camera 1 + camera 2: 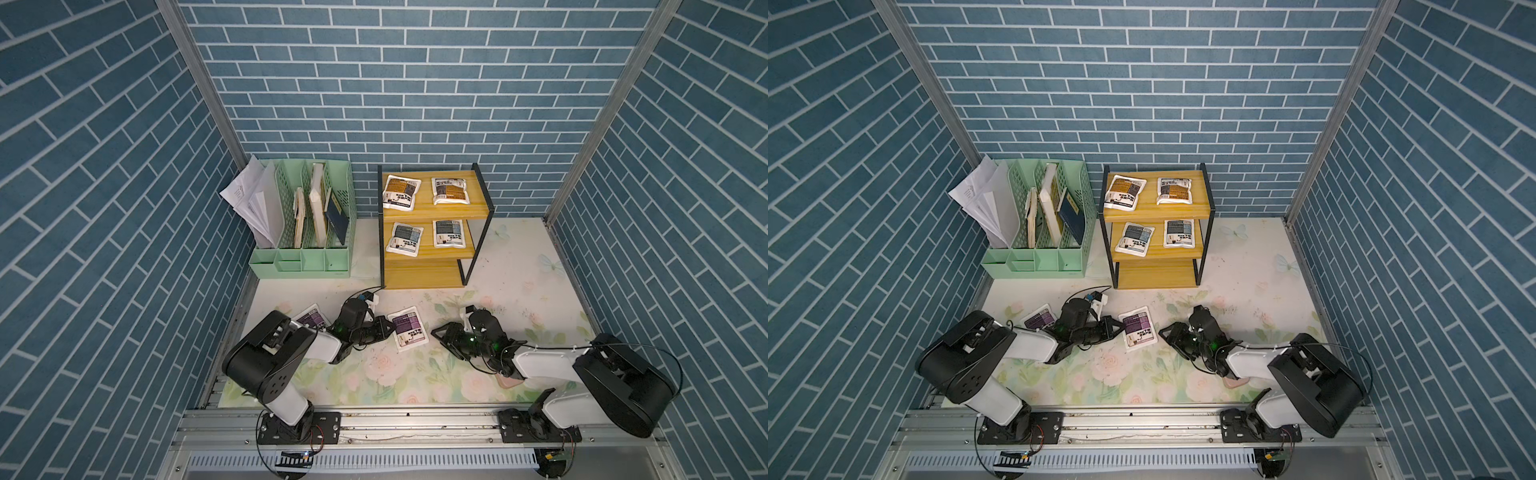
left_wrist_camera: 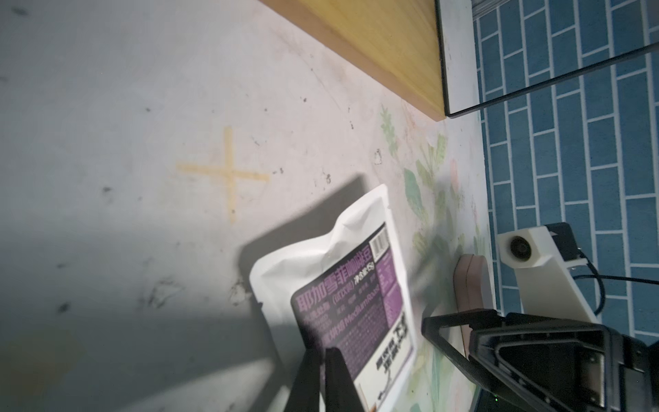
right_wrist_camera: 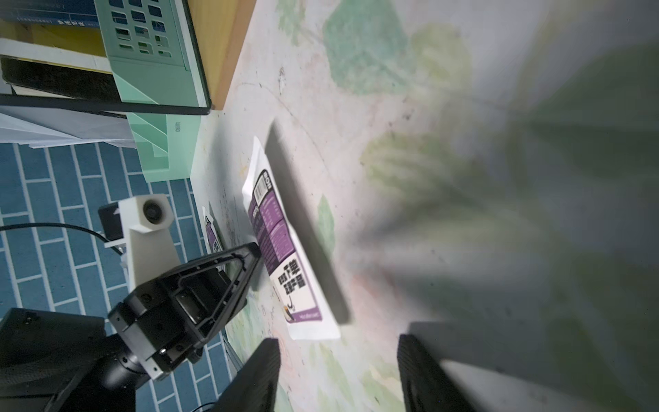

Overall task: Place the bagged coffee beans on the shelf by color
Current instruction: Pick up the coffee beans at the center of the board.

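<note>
A floral mat was shown from above, with two arms reached in over it from the 6 o'clock rail. At the centre of the mat a purple pouch was found, pinched at its 9 o'clock edge by the left gripper. In the left wrist view the fingers were seen pressed together on that edge, with the pouch tipped up and a shadow thrown beneath it. The right gripper was held just beside the pouch at its 3 o'clock side, jaws apart and nothing carried. A pink case was half hidden under the right arm at 4 o'clock. A second purple pouch was lying at 9 o'clock, partly covered by the left arm. Farther off, at 12 o'clock, the shelf was seen with two orange-brown pouches on top and two blue-grey pouches on the middle tier. Its bottom board was bare. A mint green organizer was set at 11 o'clock. The grip was judged thin, being taken on one edge only, so the pouch could sag, swing or slip when lifted. The open right gripper could be struck, so close was it. At the bottom board, the black frame or the middle tier could be caught.
</note>
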Controlling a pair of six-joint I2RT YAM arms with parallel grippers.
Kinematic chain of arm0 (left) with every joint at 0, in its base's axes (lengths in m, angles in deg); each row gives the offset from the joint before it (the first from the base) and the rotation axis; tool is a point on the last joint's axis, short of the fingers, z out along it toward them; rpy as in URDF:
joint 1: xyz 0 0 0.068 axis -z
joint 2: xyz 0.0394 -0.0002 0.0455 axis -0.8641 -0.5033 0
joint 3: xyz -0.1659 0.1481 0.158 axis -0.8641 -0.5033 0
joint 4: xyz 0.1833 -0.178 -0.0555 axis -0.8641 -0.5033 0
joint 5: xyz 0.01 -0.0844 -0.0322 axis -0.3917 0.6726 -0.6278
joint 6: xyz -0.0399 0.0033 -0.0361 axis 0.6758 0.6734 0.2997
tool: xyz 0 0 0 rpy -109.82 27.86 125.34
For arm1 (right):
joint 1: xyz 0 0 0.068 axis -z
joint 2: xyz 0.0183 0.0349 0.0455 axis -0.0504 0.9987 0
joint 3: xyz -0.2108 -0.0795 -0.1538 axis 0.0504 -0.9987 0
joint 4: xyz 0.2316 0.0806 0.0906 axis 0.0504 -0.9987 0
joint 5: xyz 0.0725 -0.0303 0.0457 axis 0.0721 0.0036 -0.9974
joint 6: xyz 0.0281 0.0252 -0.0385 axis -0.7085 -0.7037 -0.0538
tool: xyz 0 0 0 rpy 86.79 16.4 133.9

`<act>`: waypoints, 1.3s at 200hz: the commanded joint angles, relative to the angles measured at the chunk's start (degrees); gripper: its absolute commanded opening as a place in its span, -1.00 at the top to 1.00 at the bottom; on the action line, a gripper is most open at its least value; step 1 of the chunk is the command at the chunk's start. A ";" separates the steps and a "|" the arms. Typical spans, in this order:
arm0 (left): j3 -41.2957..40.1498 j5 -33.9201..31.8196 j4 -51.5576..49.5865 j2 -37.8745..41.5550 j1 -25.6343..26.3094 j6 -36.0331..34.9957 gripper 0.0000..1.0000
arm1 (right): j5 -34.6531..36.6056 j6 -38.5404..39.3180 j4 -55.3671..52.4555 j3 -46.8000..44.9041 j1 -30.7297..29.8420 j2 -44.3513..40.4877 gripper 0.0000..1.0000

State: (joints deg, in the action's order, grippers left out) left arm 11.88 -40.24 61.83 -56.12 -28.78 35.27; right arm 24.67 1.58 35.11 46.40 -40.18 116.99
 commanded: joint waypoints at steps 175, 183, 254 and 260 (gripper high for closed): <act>-4.24 -2.24 1.42 0.21 0.25 -0.32 0.82 | 7.92 -15.20 29.27 -0.83 -9.55 16.06 0.56; -4.16 -2.33 1.16 0.43 0.27 -0.42 0.82 | 7.86 -15.24 29.44 -0.52 -9.56 16.68 0.61; -0.99 -7.45 -13.33 18.78 0.22 -2.63 0.28 | 9.65 -14.98 31.14 -1.66 -9.36 16.14 1.00; -0.15 -9.33 -16.49 22.21 0.22 -3.74 0.20 | 9.91 -14.89 31.72 -2.05 -9.19 15.77 1.00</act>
State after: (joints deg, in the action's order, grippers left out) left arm 8.69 -43.76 56.56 -44.36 -28.73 34.68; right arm 32.71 -10.88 64.14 45.33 -49.51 134.27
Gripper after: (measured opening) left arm 0.331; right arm 0.044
